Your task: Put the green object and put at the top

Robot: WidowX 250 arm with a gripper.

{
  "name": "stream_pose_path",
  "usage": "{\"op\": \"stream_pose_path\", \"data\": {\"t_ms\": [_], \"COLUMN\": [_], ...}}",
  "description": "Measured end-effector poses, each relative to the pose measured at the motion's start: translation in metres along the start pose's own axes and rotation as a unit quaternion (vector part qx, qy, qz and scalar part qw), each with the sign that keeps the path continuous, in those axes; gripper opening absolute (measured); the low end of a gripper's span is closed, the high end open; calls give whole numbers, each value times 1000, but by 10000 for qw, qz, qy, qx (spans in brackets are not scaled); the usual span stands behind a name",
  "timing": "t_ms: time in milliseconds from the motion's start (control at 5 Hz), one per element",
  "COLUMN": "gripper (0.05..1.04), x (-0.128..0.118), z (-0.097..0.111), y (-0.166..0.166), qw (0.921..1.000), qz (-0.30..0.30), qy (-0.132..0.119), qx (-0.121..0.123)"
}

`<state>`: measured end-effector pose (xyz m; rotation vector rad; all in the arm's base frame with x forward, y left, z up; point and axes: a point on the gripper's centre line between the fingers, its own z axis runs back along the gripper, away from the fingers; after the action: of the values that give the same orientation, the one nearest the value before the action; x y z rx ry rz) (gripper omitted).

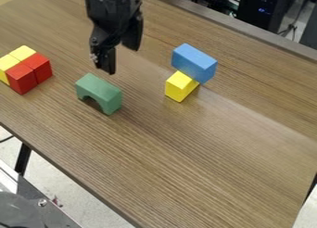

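From my remote station I'm logging red (28, 74) and yellow blocks (14, 60) sitting grouped at left; green arch (99, 92) standing left of the bench's (180, 169) middle; claw (121, 60) hanging open beyond it; rightward, yellow block (180, 86) meeting blue block (193, 62).

Arm (113, 7), table (186, 153), leftmost yellow block (8, 63) partly beyond edges

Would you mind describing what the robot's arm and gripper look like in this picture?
The visible part of the arm is black, with a rounded housing that carries a greyish ring at the top. The gripper is black too, with two dark, chunky fingers and some small, lighter, metallic-looking details along one side.
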<state>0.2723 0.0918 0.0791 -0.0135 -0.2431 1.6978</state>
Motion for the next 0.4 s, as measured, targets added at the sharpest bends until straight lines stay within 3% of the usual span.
{"op": "stream_pose_path", "data": {"t_ms": [400], "gripper": [999], "x": [5], "z": [-17], "y": [15], "qw": [9994], "qz": [-114], "qy": [-99], "qx": [318]}}
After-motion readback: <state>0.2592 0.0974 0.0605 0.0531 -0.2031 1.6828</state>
